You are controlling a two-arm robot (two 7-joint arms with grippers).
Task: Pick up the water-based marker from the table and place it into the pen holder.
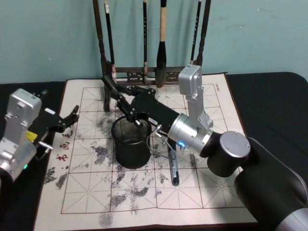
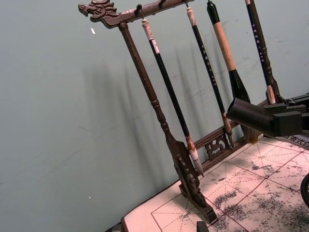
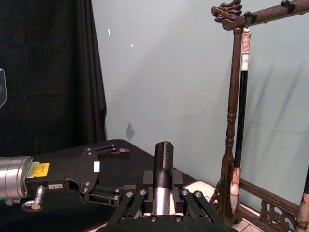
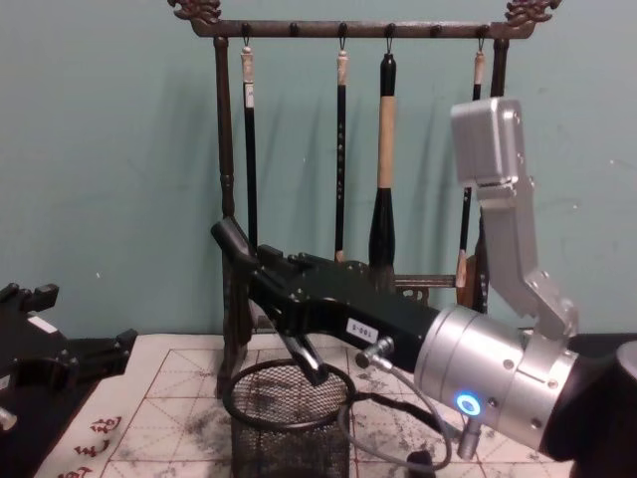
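Gripping the black cylindrical marker (image 4: 231, 241) mid-barrel with the right gripper (image 1: 124, 107), fingers closed on it. Not on the table: held in the air above the round black wire-mesh pen holder (image 1: 131, 149), which stands on the ink-stained gridded calligraphy mat (image 1: 86, 192).

Key relation: long axis tilted, not plumb. Upper end up and to the robot's left, towards the post of the tall dark wooden brush rack (image 4: 348, 30). Lower end down and to the right, seen from the chest over the holder's mouth, about at rim height. Cannot tell whether the tip is already below the rim.

Right arm reached across from the right, forearm low over the mat, wrist just right of the holder.

Judgement: needs the barrel stood closer to upright and centred on the mouth before letting go. Released at this lean, could catch the rim or tip out.

Left gripper (image 1: 72, 116) parked at the mat's left edge, fingers apart, holding nothing, well clear of the holder.

Also a dark pen-like thing (image 1: 173, 169) lying on the mat just right of the holder; cannot tell what.
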